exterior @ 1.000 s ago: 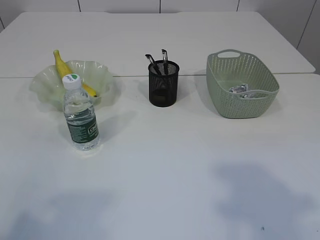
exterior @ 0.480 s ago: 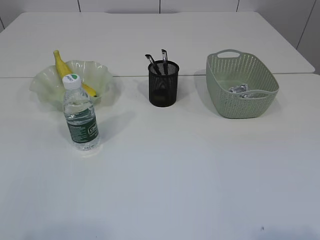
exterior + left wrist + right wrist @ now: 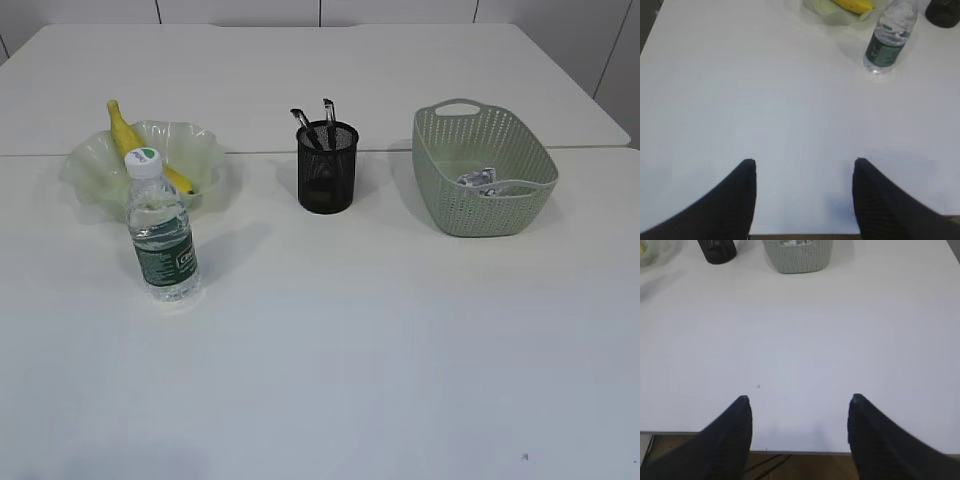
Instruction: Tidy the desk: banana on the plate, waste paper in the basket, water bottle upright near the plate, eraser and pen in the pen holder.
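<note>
A yellow banana (image 3: 128,140) lies on the pale green wavy plate (image 3: 88,165) at the back left. A water bottle (image 3: 161,228) with a white cap stands upright just in front of the plate, and it also shows in the left wrist view (image 3: 888,37). Two pens (image 3: 316,118) stand in the black mesh pen holder (image 3: 327,168); the eraser is hidden. Crumpled waste paper (image 3: 479,180) lies in the green basket (image 3: 483,168). My left gripper (image 3: 804,161) and my right gripper (image 3: 797,399) are both open and empty above the table's front edge, outside the exterior view.
The white table (image 3: 360,330) reaches to its front edge in both wrist views. A second white table (image 3: 300,80) adjoins it behind the plate, holder and basket.
The arm shadows on the front of the table have shrunk and slid off toward the front edge. The objects have not moved.
</note>
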